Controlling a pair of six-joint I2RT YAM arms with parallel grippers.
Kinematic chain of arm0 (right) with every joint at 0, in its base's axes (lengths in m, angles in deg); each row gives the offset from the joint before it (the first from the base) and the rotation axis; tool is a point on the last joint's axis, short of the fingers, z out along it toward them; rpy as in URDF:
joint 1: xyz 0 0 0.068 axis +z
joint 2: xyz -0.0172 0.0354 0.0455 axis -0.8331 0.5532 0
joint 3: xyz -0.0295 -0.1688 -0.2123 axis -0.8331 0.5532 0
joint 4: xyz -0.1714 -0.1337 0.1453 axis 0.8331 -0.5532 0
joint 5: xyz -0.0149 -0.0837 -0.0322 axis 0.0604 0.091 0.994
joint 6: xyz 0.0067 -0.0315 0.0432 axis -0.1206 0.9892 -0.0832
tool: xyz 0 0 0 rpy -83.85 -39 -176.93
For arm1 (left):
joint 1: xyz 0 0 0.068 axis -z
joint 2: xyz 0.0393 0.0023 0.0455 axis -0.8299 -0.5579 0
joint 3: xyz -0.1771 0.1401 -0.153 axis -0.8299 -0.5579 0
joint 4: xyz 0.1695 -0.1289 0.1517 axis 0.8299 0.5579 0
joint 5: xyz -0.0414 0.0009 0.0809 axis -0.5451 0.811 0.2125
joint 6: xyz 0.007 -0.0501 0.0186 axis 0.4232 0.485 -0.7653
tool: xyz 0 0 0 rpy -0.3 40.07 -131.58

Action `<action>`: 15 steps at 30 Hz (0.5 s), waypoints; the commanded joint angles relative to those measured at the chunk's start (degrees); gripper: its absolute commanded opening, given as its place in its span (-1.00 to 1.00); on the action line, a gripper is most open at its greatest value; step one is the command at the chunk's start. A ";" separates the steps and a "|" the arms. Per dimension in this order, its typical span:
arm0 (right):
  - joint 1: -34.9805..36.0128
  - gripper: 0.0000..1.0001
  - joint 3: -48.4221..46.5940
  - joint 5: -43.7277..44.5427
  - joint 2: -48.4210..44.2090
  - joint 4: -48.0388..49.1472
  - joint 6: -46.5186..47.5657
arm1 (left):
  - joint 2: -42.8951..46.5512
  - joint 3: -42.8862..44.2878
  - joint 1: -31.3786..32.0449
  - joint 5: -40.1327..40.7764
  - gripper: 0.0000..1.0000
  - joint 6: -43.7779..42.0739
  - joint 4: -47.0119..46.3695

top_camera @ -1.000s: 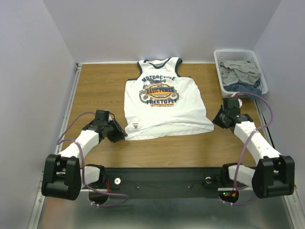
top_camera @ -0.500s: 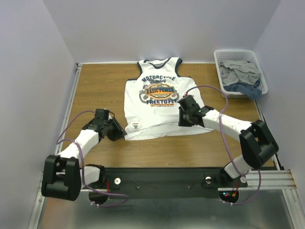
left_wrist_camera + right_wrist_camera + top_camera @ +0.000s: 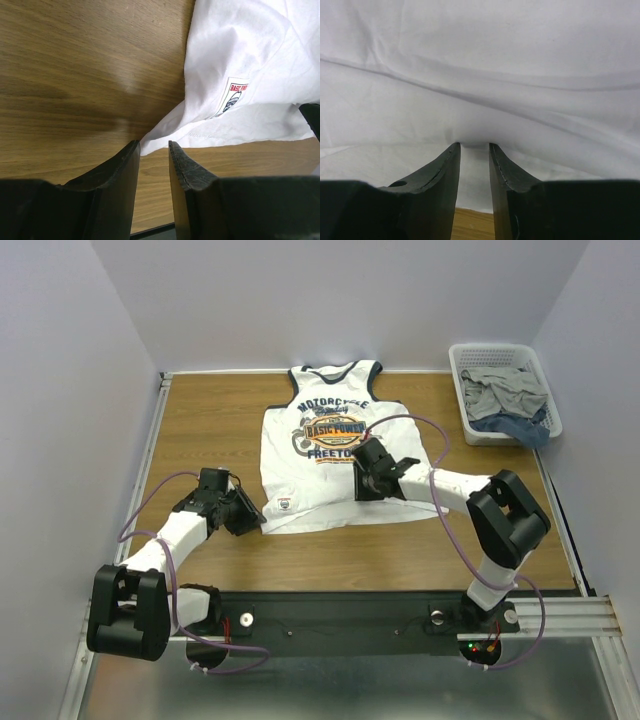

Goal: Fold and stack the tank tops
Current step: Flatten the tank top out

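Top external view: one white sleeveless cloth tank top (image 3: 322, 462) with navy neck and armhole trim lies flat, print side up, on the brown wooden tabletop (image 3: 200, 420), about midway across it and toward the far edge.

1. Orientation. The neck opening points at the far wall and the hem faces the arm bases. The long axis runs near to far, turned slightly off square. The navy and orange "MOTORCYCLE" chest print (image 3: 333, 427) reads upright from the near side. A small woven label (image 3: 284, 505) sits just above the hem on the garment's left side.

2. Container. A white perforated plastic basket (image 3: 490, 348) stands at the far right corner of the table, well apart from the tank top. It holds a crumpled grey garment (image 3: 505, 388) on top of a dark blue one (image 3: 515, 423); their type cannot be told.

3. Left gripper (image 3: 252, 517). It is low at the near left hem corner. In the left wrist view the left gripper (image 3: 154, 145) has its jaws parted by a narrow gap, with the tip of the hem corner between the fingertips and wood visible through the gap behind it. The label (image 3: 234, 95) lies just beyond.

4. Right gripper (image 3: 360, 480). It is over the tank top, just below the print, and its arm crosses the right hem. In the right wrist view the right gripper (image 3: 474, 146) shows jaws parted by a similar narrow gap, with the fingertips at a puckered crease of white cloth.
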 commanded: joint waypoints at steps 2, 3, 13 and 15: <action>1.12 -0.26 -2.79 1.93 1.37 3.36 0.68 | 1.05 1.20 0.06 0.56 -0.18 -0.65 -0.13; 1.12 -0.24 -2.88 2.02 1.63 3.36 0.68 | 1.13 1.20 0.06 0.56 -0.18 -0.65 -0.22; 2.52 -0.23 -2.88 3.16 1.20 3.36 -0.46 | 0.96 1.11 0.15 0.48 -0.19 -0.65 -0.22; 2.52 -0.23 -2.45 3.60 0.94 3.28 -0.81 | 0.87 1.11 0.15 0.48 -0.19 -0.74 -0.22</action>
